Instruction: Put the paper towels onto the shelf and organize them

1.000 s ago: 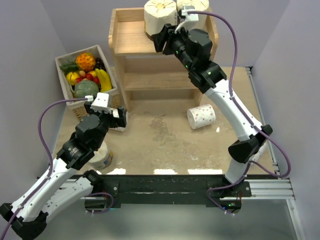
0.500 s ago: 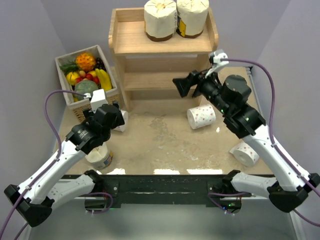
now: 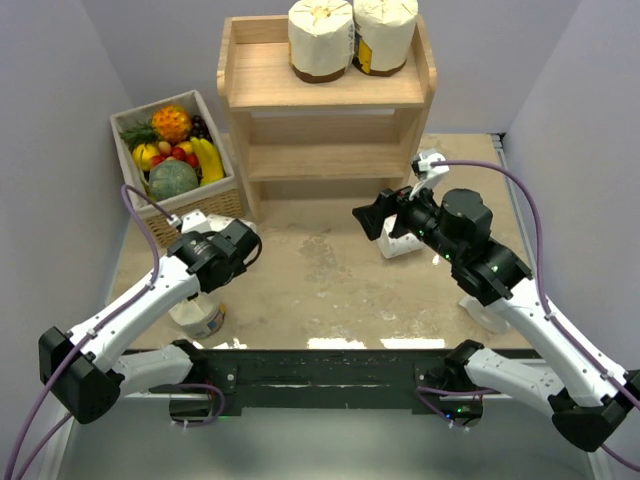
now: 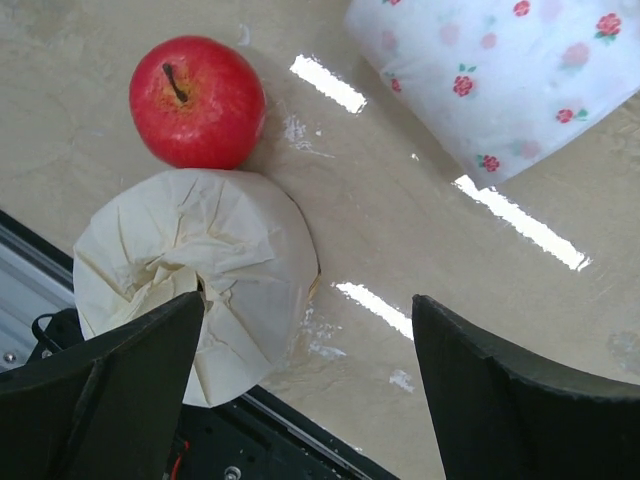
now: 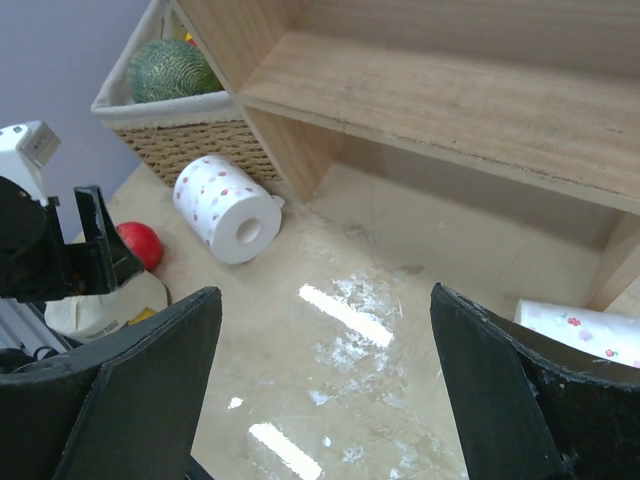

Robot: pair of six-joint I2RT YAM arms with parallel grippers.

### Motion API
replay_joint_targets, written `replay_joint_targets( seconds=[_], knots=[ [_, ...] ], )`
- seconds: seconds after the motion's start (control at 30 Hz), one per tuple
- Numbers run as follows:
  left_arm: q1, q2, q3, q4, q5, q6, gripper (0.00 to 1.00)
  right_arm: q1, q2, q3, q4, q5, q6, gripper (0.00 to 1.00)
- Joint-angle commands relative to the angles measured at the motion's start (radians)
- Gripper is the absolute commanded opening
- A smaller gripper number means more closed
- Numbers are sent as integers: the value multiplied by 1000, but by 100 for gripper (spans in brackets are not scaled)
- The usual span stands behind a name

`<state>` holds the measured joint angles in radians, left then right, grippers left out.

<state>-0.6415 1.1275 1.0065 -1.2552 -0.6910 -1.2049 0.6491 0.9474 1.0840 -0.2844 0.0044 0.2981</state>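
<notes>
The shelf (image 3: 270,80) stands at the top middle of the overhead view. Two cream rolls (image 3: 321,40) stand upright side by side on the right part of its top board. Both lower boards are bare where they show. A third cream roll (image 3: 201,316) stands upright on the table (image 3: 320,290) at the lower left, partly under the left arm. In the left wrist view this roll fills the lower left, and a red apple (image 4: 197,100) sits right beside it at the upper left. A flowered white roll (image 4: 490,70) lies on its side in the upper right corner of that view. The left claw (image 4: 305,330) hangs above the cream roll's edge, its fingers wide apart and holding nothing. The right claw (image 3: 372,214) hangs at the middle right of the overhead view, in front of the shelf. It is wide open too, with nothing in it. A second white roll (image 3: 400,243) lies on the table just behind it, partly hidden. One last white roll (image 3: 487,312) peeks out from under the right arm at the lower right. The fruit basket (image 3: 225,200) sits to the left of the shelf, near the upper left.
</notes>
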Motion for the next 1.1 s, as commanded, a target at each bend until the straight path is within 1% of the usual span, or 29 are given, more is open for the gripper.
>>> replay_joint_targets(
  seconds=[0.0,0.1,0.37,0.5,0.53,0.63,0.7,0.73,0.77,0.8,0.83,0.87,0.9,0.93,0.97,1.07],
  knots=[
    [11,-5,-26,-61,-30,-171,91,1,-22,-9,22,-21,7,89],
    [23,-6,-64,-58,-51,-225,91,1,-24,-12,22,-14,3,89],
    [51,58,-111,-49,-74,-263,89,3,-30,-15,16,-6,-10,89],
    [51,64,-138,8,-74,-216,80,3,-22,-16,22,-6,-11,89],
    [51,69,-143,14,-70,-210,79,3,-19,-15,22,-6,-10,89],
    [51,75,-155,60,-44,-151,71,1,-13,-15,28,16,-10,89],
    [51,74,-161,108,-27,-82,67,3,-10,-15,31,19,-11,89],
    [51,72,-160,120,-12,-56,66,3,-7,-12,31,17,-8,89],
    [49,72,-157,146,-2,3,65,3,-6,-10,31,17,-10,89],
    [48,69,-146,167,11,58,56,3,1,-9,33,17,-10,89],
    [45,58,-143,183,28,91,53,1,2,-7,34,19,-10,89],
    [43,48,-143,218,41,153,49,3,5,-6,40,19,-8,89],
    [31,37,-144,246,59,194,44,1,7,-4,40,19,-8,89],
    [23,6,-151,279,112,238,42,1,11,-3,44,17,-10,89],
    [16,-9,-163,351,149,320,41,1,11,-3,45,19,-11,89],
    [-18,-77,-181,450,269,392,41,3,21,4,42,20,-11,89]
  ],
)
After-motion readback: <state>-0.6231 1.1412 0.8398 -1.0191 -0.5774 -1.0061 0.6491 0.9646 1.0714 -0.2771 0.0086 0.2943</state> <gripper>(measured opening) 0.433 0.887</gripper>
